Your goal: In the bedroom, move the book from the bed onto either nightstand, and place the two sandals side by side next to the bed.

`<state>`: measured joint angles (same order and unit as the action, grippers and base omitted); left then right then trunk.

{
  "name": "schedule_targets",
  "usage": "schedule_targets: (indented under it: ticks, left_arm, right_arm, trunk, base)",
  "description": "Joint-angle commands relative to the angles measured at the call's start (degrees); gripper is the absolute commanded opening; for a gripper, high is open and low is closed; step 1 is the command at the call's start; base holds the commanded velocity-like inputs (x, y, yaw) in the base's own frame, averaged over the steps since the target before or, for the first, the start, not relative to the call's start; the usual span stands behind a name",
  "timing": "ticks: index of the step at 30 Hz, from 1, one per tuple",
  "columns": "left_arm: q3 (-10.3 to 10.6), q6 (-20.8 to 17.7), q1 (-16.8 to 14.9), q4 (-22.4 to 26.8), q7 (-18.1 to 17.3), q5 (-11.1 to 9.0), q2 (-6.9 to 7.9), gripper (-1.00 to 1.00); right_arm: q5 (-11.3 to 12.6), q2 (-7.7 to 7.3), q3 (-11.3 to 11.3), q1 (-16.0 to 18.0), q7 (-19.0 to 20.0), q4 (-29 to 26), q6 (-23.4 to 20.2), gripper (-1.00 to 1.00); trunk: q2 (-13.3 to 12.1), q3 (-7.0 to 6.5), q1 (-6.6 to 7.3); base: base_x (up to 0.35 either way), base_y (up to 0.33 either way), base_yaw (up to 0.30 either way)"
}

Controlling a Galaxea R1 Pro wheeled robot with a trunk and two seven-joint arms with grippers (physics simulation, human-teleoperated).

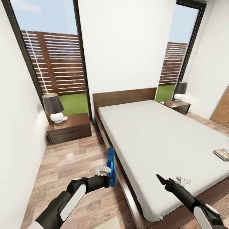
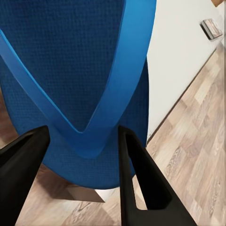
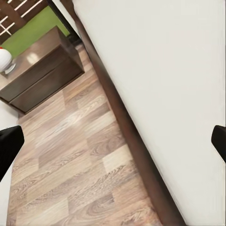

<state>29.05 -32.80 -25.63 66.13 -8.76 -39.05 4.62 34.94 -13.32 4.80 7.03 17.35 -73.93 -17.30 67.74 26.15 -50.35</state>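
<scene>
White walls [image 1: 127, 47] enclose a room with a brown wood-plank floor [image 1: 73, 165]. Two tall dark-framed windows [image 1: 51, 57] show blue sky, a slatted wooden fence and green lawn. A dark-shaded lamp [image 1: 53, 108] with a white base stands on each low dark cabinet [image 1: 68, 128] flanking the headboard. A brown door [image 1: 222, 109] lies at the right edge
</scene>
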Motion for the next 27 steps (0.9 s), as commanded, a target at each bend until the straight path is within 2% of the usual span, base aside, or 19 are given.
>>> schedule_targets:
  ticks: [1, 27]
  left_arm:
    - [0.04, -0.21, -0.04, 0.06, -0.02, -0.15, 0.04, -1.0]
    - [0.18, -0.22, -0.04, 0.06, -0.03, -0.16, 0.03, -1.0]
  right_arm:
    - [0.48, 0.02, 0.08, 0.03, 0.14, -0.02, -0.45, 1.0]
    - [0.57, 0.05, -0.05, 0.02, 0.14, -0.07, -0.45, 1.0]
  trunk:
    - [0.04, 0.06, 0.0]
    - [0.04, 0.06, 0.0]
  base:
    - [0.0, 0.0, -0.156]
    - [0.0, 0.0, -0.153]
